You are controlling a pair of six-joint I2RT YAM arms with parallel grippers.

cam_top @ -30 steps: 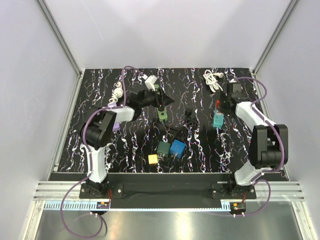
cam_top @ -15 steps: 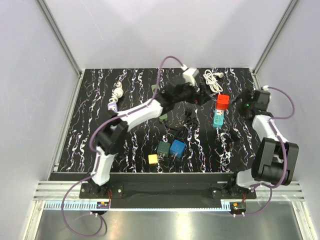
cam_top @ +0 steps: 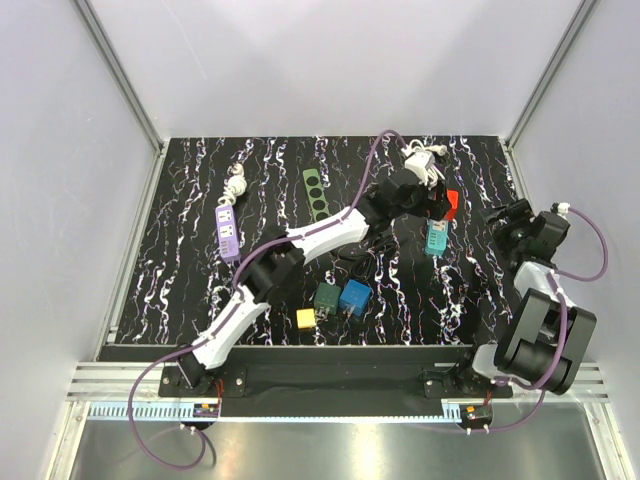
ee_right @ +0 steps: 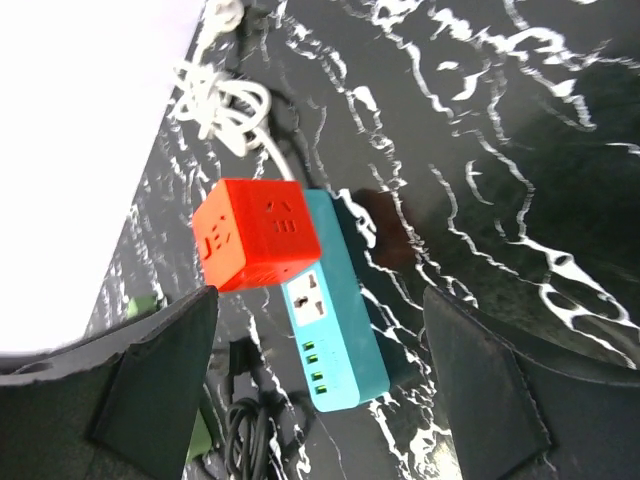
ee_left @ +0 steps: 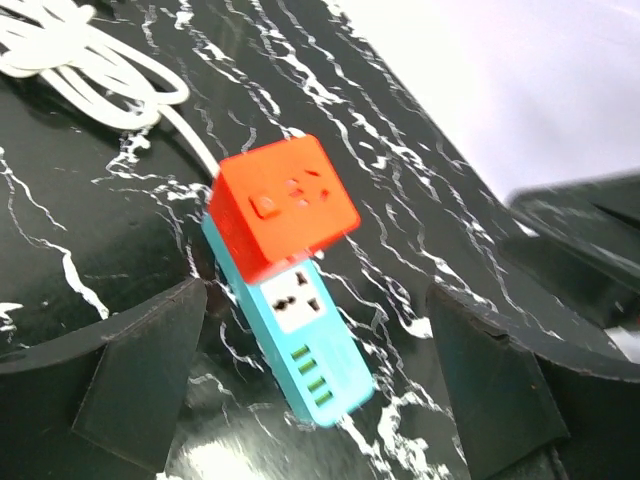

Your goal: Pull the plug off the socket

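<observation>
A red cube plug (cam_top: 451, 205) sits plugged into the far end of a teal socket strip (cam_top: 436, 238) at the right of the black mat. My left gripper (cam_top: 425, 198) reaches across and is right beside the red cube. In the left wrist view it (ee_left: 320, 390) is open, with the cube (ee_left: 285, 205) and strip (ee_left: 310, 350) between and ahead of its fingers (ee_left: 140, 370). My right gripper (cam_top: 505, 228) is to the right of the strip, apart from it. It (ee_right: 325, 390) is open and faces the cube (ee_right: 258, 235) and strip (ee_right: 340, 320).
A coiled white cable (cam_top: 428, 158) lies behind the cube. A black cable (cam_top: 375, 240) lies left of the strip. A green strip (cam_top: 315, 190) and a purple strip (cam_top: 228, 232) lie further left. Blue (cam_top: 354, 297), green (cam_top: 327, 297) and yellow (cam_top: 305, 319) cubes sit near the front.
My left arm has swung from the green strip near the middle across to the red cube. My right arm has drawn back from the strip toward the right edge.
</observation>
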